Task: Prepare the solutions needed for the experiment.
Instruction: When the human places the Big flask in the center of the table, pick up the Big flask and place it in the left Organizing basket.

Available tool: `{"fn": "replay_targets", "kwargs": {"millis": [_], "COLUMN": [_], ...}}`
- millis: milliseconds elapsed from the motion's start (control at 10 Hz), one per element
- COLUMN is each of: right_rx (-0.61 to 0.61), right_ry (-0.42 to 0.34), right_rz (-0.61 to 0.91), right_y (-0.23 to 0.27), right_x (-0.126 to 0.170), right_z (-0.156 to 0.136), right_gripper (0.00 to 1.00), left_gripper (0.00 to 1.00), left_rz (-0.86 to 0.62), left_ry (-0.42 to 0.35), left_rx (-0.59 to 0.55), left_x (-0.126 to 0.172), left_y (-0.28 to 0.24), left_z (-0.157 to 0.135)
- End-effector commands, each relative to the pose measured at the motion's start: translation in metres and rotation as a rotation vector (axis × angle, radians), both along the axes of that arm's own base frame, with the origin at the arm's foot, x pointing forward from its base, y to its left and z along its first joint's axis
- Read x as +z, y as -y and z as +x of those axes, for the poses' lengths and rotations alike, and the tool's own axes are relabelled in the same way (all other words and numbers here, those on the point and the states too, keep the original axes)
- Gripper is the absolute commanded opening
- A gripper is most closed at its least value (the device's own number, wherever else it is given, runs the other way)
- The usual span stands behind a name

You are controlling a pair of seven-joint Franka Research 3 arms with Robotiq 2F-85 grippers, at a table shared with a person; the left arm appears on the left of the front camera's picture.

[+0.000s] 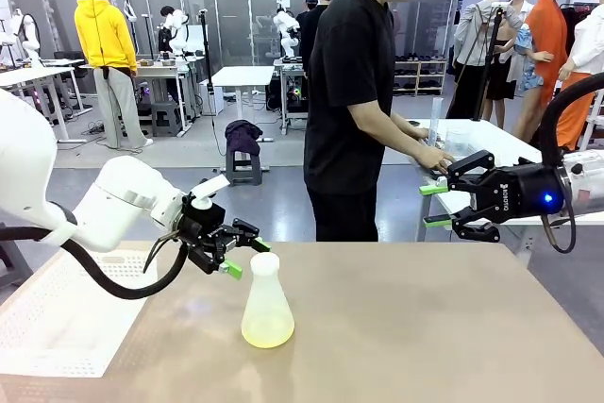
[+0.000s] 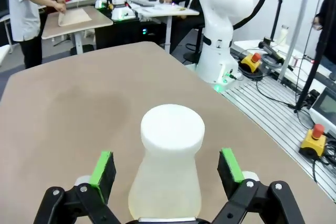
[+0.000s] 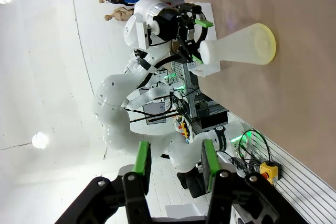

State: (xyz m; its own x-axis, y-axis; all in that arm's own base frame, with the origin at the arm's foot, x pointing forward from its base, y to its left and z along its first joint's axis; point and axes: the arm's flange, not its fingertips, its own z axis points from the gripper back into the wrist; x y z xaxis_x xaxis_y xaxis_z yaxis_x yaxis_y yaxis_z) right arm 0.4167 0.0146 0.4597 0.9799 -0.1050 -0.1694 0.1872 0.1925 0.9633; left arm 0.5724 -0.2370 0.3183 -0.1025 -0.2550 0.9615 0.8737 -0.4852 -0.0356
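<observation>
Frosted conical flask stands upright near the table's front middle, holding the solutions, a shallow pale yellow-green layer at its base. Left gripper sits just beside the neck, fingers spread and not yet touching; in the left wrist view the neck lies between the green pads. Risk: an off-centre closure could push the narrow neck sideways and tip the flask, spilling liquid. Right gripper hangs open, well apart, above the table's far right.
</observation>
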Motion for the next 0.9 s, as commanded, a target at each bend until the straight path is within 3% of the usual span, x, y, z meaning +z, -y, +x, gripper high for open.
{"fn": "replay_targets", "kwargs": {"millis": [0,800], "right_rx": [0.000,0.000], "right_ry": [0.006,0.006], "right_rz": [0.004,0.004], "right_y": [0.000,0.000], "right_x": [0.002,0.002], "right_z": [-0.001,-0.001], "right_gripper": [0.50,0.50], "left_gripper": [1.00,1.00], "left_rz": [0.015,-0.086], "left_ry": [-0.046,-0.126], "left_rx": [-0.059,-0.173], "left_x": [-0.005,-0.040], "left_y": [0.005,0.015], "left_z": [0.010,0.013]}}
